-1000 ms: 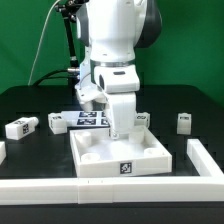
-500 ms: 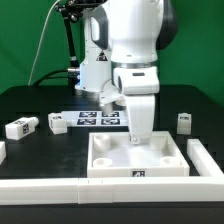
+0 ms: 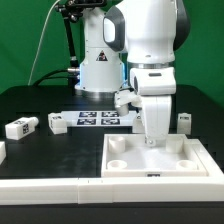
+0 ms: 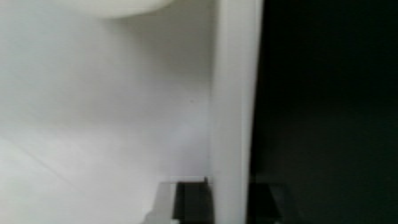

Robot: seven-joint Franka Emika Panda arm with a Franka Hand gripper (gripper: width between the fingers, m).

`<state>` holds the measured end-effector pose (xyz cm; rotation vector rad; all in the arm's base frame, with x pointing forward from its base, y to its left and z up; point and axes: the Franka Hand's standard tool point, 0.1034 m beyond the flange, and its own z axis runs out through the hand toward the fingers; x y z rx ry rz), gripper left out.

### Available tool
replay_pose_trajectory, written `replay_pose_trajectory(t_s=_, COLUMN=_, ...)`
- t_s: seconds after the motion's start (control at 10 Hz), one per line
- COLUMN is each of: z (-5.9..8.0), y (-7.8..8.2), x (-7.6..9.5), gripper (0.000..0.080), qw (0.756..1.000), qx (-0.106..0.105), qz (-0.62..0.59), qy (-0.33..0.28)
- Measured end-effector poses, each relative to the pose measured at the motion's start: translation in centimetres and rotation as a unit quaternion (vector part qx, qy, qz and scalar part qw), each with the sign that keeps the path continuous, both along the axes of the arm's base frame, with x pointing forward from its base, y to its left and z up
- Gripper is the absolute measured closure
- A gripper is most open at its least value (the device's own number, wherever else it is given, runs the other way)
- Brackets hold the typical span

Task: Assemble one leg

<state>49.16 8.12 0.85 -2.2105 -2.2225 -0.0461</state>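
Observation:
My gripper (image 3: 152, 141) points straight down and is shut on the far wall of the large white square tray-like piece (image 3: 160, 163), which lies flat on the black table. In the wrist view that wall (image 4: 231, 100) runs between my two dark fingers (image 4: 192, 203), and the gripper (image 4: 230, 203) straddles it. Several legs, small white blocks with marker tags, lie apart from it. One leg (image 3: 20, 127) and a second (image 3: 57, 123) are at the exterior view's left. A third leg (image 3: 184, 122) stands at the right, just behind the arm.
The marker board (image 3: 98, 119) lies flat behind the tray-like piece, at the robot's base. A low white wall (image 3: 60, 187) runs along the table's front edge, and another white wall piece (image 3: 216, 158) stands at the exterior view's right.
My gripper has slid the tray-like piece steadily toward the exterior view's right, holding its far wall. The legs and the marker board have not moved.

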Motion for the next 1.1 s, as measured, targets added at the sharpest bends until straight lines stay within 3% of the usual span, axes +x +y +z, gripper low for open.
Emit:
replay_pose_trajectory(t_s=0.2, z=0.00, y=-0.32, x=1.05, gripper=0.0736, qw=1.000, qx=0.001, qz=0.016, qy=-0.006)
replay_pose_trajectory(t_s=0.7, z=-0.01, y=-0.15, x=1.10, gripper=0.0712, qw=1.000, qx=0.001, qz=0.008, qy=-0.005)
replay_pose_trajectory(t_s=0.8, z=-0.01, y=-0.16, x=1.10, gripper=0.0533, qw=1.000, qx=0.001, qz=0.008, qy=-0.005)
replay_pose_trajectory(t_s=0.9, z=-0.02, y=-0.17, x=1.10, gripper=0.0533, qw=1.000, qx=0.001, qz=0.008, qy=-0.005)
replay_pose_trajectory(t_s=1.0, z=-0.02, y=-0.18, x=1.10, gripper=0.0352, qw=1.000, qx=0.001, qz=0.008, qy=-0.005)
replay_pose_trajectory(t_s=1.1, z=-0.02, y=-0.19, x=1.10, gripper=0.0226, qw=1.000, qx=0.001, qz=0.008, qy=-0.005)
